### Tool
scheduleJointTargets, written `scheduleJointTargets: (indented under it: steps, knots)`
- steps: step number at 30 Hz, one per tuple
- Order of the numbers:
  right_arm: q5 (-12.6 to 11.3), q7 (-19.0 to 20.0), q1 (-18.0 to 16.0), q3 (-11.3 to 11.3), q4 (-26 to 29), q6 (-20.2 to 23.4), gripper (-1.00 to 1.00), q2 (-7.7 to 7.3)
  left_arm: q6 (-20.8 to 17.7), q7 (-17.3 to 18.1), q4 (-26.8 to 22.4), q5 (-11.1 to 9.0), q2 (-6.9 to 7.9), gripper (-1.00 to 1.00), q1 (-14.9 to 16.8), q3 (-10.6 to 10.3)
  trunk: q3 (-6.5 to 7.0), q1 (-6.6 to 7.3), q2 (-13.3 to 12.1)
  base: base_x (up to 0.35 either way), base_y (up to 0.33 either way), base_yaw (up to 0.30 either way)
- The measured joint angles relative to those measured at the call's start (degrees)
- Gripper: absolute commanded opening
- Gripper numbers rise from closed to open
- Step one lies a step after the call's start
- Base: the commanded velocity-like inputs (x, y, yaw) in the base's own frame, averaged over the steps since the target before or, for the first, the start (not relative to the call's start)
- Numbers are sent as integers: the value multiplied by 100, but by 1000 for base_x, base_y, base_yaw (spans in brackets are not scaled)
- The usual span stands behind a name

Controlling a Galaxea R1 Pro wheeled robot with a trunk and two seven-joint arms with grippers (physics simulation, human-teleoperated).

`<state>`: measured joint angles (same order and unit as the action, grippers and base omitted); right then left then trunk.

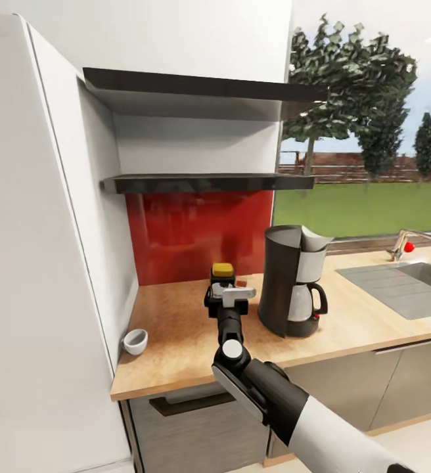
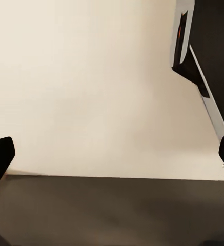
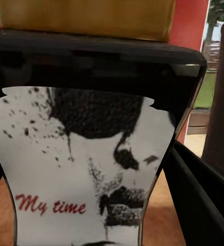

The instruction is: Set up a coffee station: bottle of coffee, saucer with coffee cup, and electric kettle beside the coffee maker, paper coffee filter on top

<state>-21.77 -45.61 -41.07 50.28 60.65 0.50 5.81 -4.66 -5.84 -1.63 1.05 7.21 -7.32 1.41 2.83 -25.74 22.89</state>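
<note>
The bottle of coffee [image 1: 223, 270], a dark jar with a yellow-gold cap, stands low over the countertop [image 1: 176, 335], just left of the coffee maker [image 1: 288, 289]. My right gripper [image 1: 225, 293] is shut on it. In the right wrist view its white label [image 3: 81, 169] reads "My time", and a black finger [image 3: 201, 202] runs along its side. A white paper coffee filter [image 1: 314, 240] sits on top of the coffee maker. The coffee cup [image 1: 135, 341] rests on the counter's left end by the wall. My left gripper [image 2: 112, 159] is open with nothing between its fingers. Saucer and electric kettle are out of view.
Two dark shelves [image 1: 202, 182] hang above a red backsplash [image 1: 196, 236]. A white cabinet wall [image 1: 45, 263] closes the counter's left side. A steel sink [image 1: 406, 282] with a faucet [image 1: 399, 246] lies to the right. Dark grey drawer fronts [image 1: 189, 427] sit below the worktop.
</note>
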Motion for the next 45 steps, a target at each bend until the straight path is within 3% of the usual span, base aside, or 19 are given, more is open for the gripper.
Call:
scheduleJointTargets:
  steps: [24, 33, 45]
  knots:
    - [3, -3, 223, 41, -372, -176, -100, 4, 24, 12, 279, -8, 0, 100, -25, -12, 0, -3, 0, 20, 0, 0]
    - [5, -3, 246, 40, -377, -183, -100, 18, 22, 21, 399, -10, 0, 100, -29, 2, 1, -2, 0, 32, 0, -222]
    - [14, -5, 313, 49, -369, -281, -100, 26, 19, 19, 378, -10, 0, 100, -30, 5, 1, -3, 0, 99, 0, -18]
